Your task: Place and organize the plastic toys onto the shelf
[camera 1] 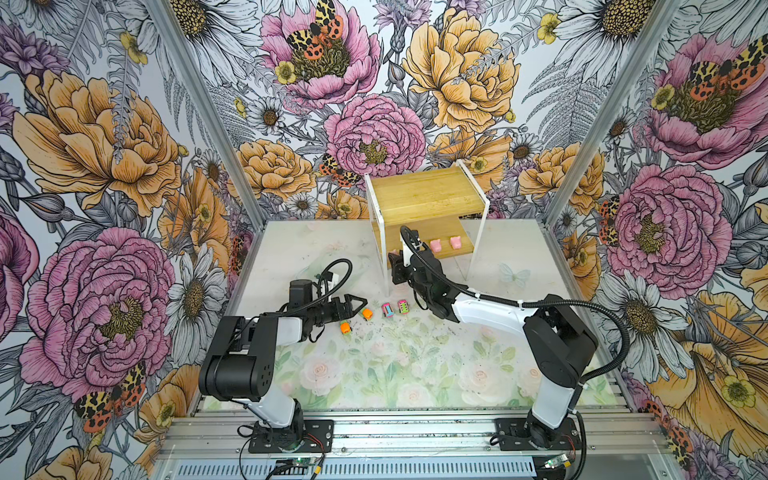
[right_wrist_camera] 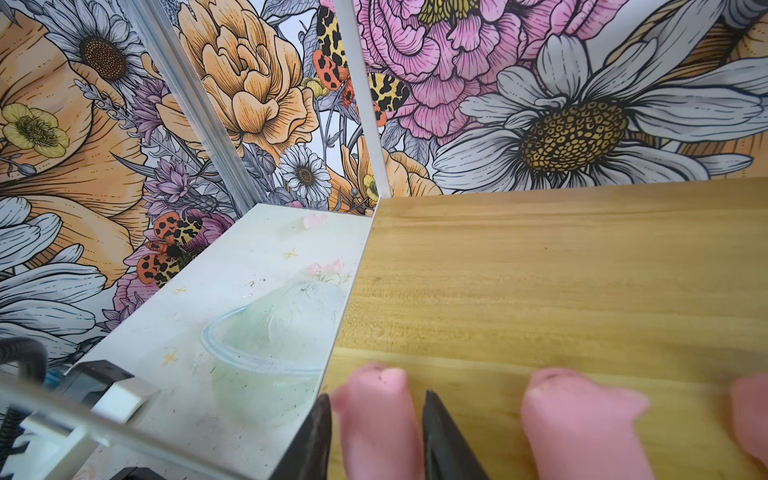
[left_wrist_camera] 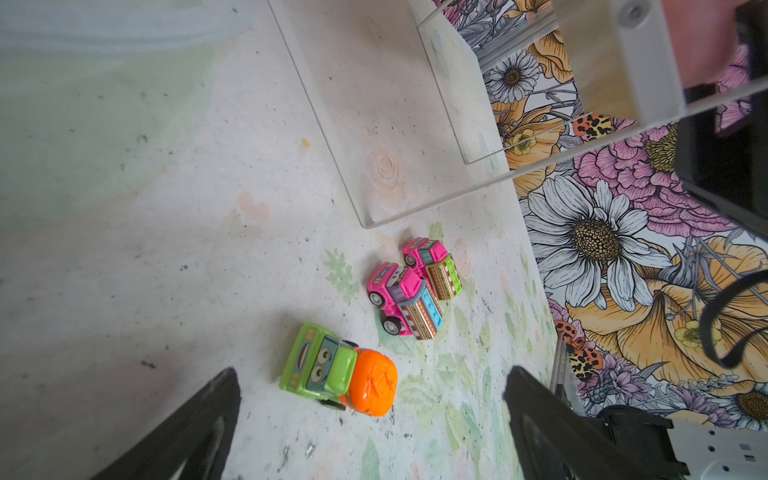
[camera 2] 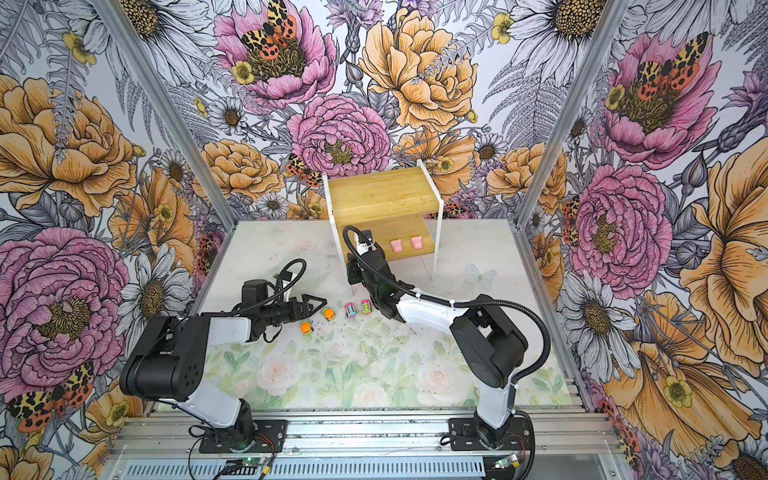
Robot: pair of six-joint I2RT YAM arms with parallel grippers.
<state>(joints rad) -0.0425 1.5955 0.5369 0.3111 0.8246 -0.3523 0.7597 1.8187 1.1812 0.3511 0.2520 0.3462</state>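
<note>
The shelf [camera 1: 424,195] [camera 2: 382,195] stands at the back of the table, its top board bare. Two pink pigs [camera 1: 436,245] [camera 1: 456,242] sit on its lower board [right_wrist_camera: 540,270]. My right gripper [right_wrist_camera: 376,403] [camera 1: 397,259] is at the left end of that board, shut on a third pink pig [right_wrist_camera: 374,419], beside its neighbour [right_wrist_camera: 582,424]. On the table lie two orange-and-green cars [camera 1: 366,313] [camera 1: 345,328] and two pink cars [camera 1: 387,310] [camera 1: 403,306]. My left gripper [left_wrist_camera: 372,374] [camera 1: 360,302] is open, just short of an orange-and-green car [left_wrist_camera: 338,370].
A pale green and blue design is printed on the table left of the shelf. The shelf's thin white front legs [camera 1: 384,266] [camera 1: 469,266] stand behind the pink cars [left_wrist_camera: 405,299]. Flowered walls and aluminium posts [camera 1: 232,166] close in the table.
</note>
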